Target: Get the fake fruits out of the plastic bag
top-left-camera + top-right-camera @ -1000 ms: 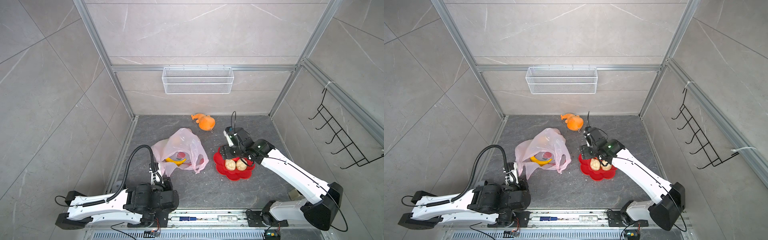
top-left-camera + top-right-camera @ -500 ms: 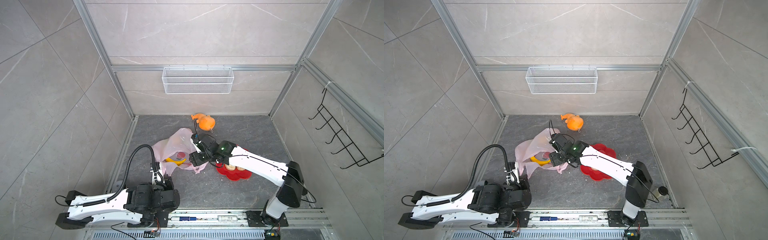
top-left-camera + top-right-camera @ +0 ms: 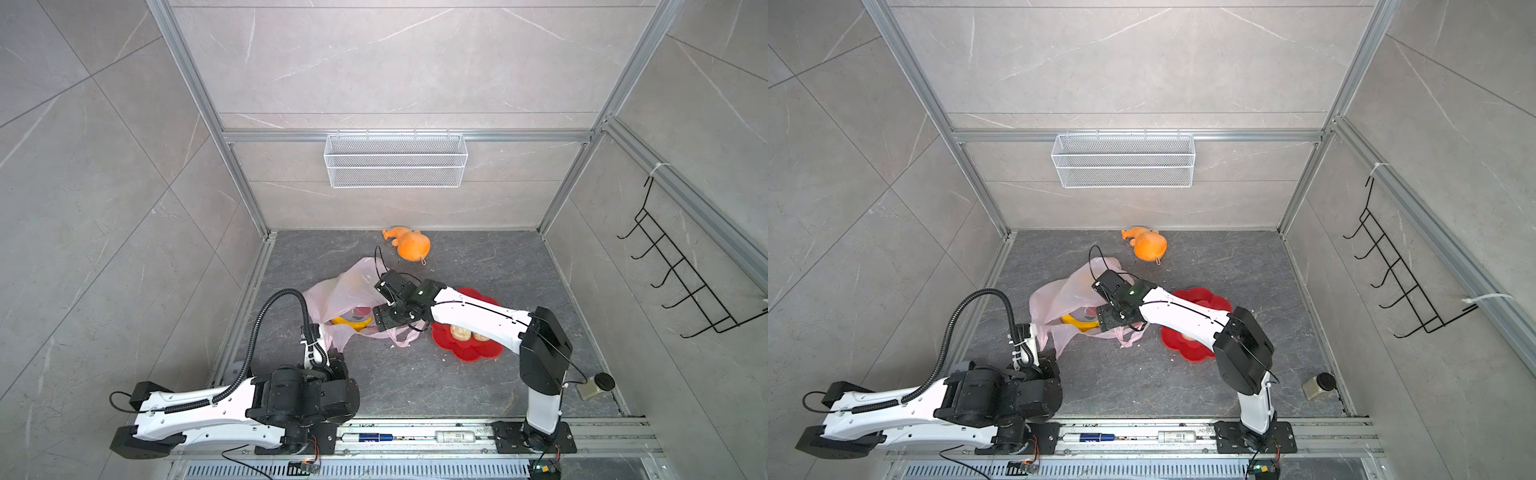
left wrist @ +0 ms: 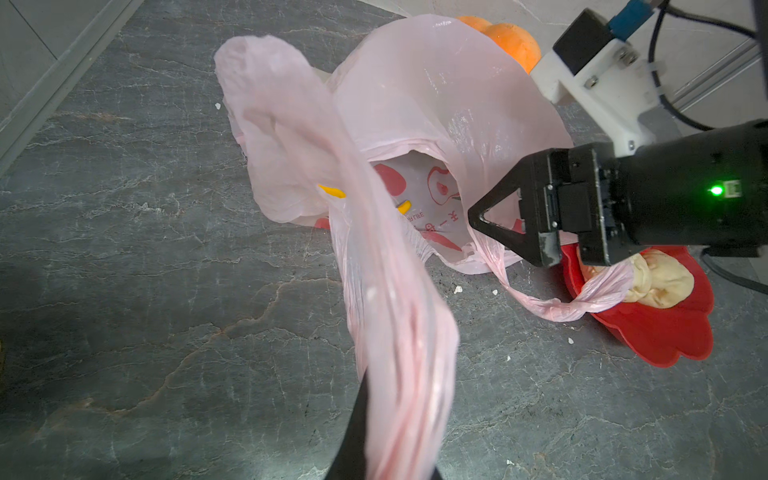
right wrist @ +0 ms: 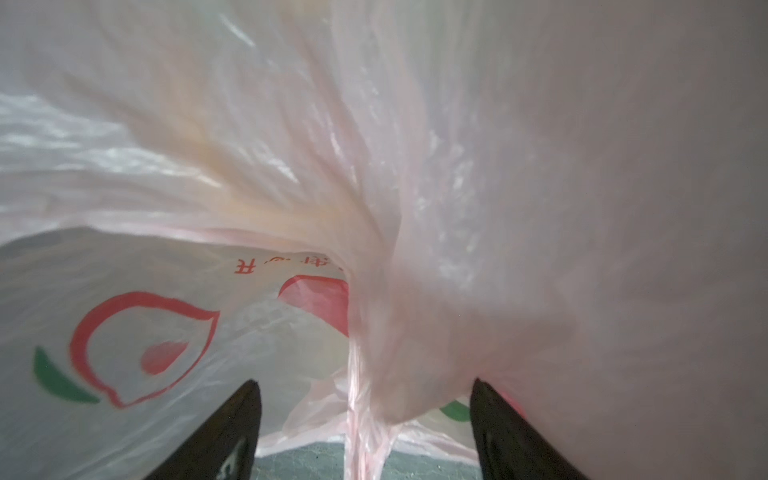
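Right claw (image 3: 377, 321) sat at the mouth of the bag (image 3: 353, 291), jaws wide apart and holding nothing; in the right wrist view a gathered fold of film hung between the 2 fingers (image 5: 232, 428) without being pinched. Left claw (image 4: 374, 440) was closed on 1 handle (image 4: 374, 311), pulled taut toward that arm, so the mouth stood open. The other handle (image 4: 557, 309) trailed loose across the floor onto the plate (image 4: 665, 345), touching 1 of the 2 beige fruits (image 4: 660, 278) lying there. Banana (image 3: 352, 323) lay low in the bag just inside the mouth, directly ahead of the right claw and just beside its tips in both top views; in the left wrist view only 2 yellow slivers showed past the taut handle. Key relation: its long axis ran roughly along the claw's line of reach, so the claw faced it near end-on, not across. Red patches beside it could be fruit or print; could not tell. Right wrist view showed no fruit clearly, only film, printed marks and a blurred yellow-orange shape through the film, likely fruit. Judgement: right arm was nearer and free, left arm was committed to the handle; the next move probably needed the claw to clear the hanging fold, then turn or drop to span the banana's narrow width. Risk: closing on film instead
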`<state>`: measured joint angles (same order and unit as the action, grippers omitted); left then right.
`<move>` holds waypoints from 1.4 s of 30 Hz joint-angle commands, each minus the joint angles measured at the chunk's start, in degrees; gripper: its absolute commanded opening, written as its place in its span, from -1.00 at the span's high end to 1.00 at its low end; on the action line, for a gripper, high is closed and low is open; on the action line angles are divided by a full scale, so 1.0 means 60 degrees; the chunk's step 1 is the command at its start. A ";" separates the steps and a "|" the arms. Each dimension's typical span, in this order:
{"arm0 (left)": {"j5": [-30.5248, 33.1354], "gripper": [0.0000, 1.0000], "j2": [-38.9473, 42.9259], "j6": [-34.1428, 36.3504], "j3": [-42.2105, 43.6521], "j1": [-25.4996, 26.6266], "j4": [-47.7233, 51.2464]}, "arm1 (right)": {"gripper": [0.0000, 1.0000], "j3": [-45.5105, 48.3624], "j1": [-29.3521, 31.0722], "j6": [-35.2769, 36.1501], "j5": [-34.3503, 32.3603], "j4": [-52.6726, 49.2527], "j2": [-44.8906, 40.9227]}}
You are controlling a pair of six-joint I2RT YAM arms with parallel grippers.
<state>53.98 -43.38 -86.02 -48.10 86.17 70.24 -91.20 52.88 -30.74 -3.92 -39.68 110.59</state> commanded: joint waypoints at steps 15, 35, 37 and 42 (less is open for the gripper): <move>0.0370 1.00 0.0234 -0.0086 -0.0114 0.0008 0.0351 | -0.59 -0.0675 -0.0493 -0.1059 0.0084 0.0404 0.0844; 0.0368 1.00 0.0959 0.0524 0.0296 0.0008 0.0024 | -0.56 -0.0018 0.0517 -0.2001 -0.1984 -0.0998 -0.0295; 0.0360 1.00 0.1010 0.0570 0.0304 0.0008 0.0039 | -0.56 0.0038 0.0518 -0.2081 -0.1983 -0.0901 -0.0185; 0.0364 1.00 0.1117 0.0678 0.0252 0.0008 0.0114 | -0.57 0.0027 0.0518 -0.2186 -0.1754 -0.0607 0.0275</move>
<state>53.98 -37.19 -83.42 -46.46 86.17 70.41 -91.64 55.70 -42.48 -14.15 -43.46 110.50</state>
